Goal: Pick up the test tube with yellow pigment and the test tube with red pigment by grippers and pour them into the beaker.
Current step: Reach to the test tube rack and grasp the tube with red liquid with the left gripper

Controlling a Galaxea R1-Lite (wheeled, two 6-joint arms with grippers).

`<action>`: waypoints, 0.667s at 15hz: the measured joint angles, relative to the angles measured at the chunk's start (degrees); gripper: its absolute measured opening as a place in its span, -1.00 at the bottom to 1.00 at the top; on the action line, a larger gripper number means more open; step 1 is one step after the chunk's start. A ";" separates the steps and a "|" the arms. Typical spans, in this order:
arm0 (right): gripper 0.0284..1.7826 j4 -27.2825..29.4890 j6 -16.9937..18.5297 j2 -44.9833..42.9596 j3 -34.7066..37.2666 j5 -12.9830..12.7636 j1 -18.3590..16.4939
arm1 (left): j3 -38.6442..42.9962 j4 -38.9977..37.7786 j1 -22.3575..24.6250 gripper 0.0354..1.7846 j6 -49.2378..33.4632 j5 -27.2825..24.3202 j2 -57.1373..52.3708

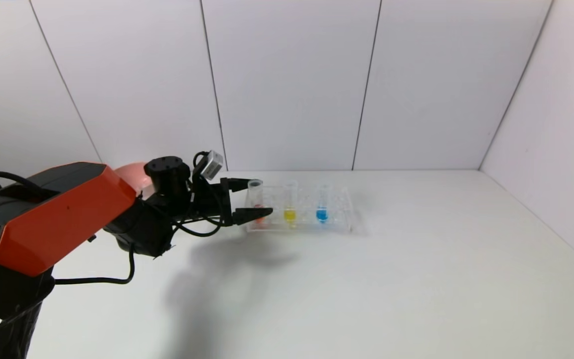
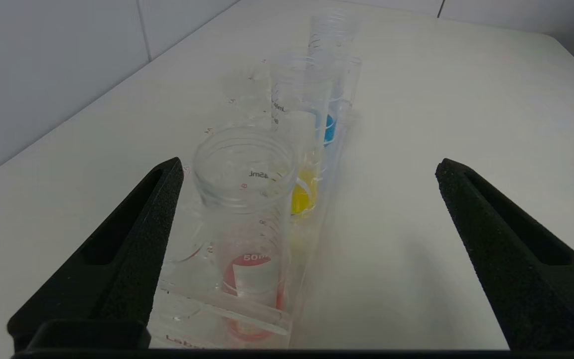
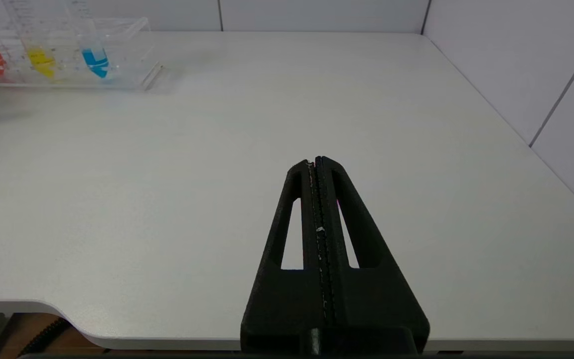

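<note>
Three tubes stand upright in a clear rack (image 1: 339, 219) at the back of the table. The test tube with red pigment (image 1: 255, 192) is at the rack's left end, and the test tube with yellow pigment (image 1: 290, 205) is beside it. My left gripper (image 1: 263, 198) is open, with its fingers on either side of the red tube and not touching it. In the left wrist view the red tube (image 2: 247, 199) stands close to one finger (image 2: 157, 219), with the yellow tube (image 2: 306, 195) behind it. My right gripper (image 3: 315, 160) is shut and empty, well above the table near the table's front edge. The beaker is out of view.
A tube with blue liquid (image 1: 322, 207) stands third in the rack. A pink bowl (image 1: 132, 174) shows behind my left arm. White walls close the table at the back and on the right. The right wrist view shows the rack (image 3: 127, 45) far off.
</note>
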 joint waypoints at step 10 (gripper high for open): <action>-0.91 0.00 0.00 0.00 0.00 0.05 0.00 | -1.38 0.23 -1.05 -0.27 -0.23 0.15 1.44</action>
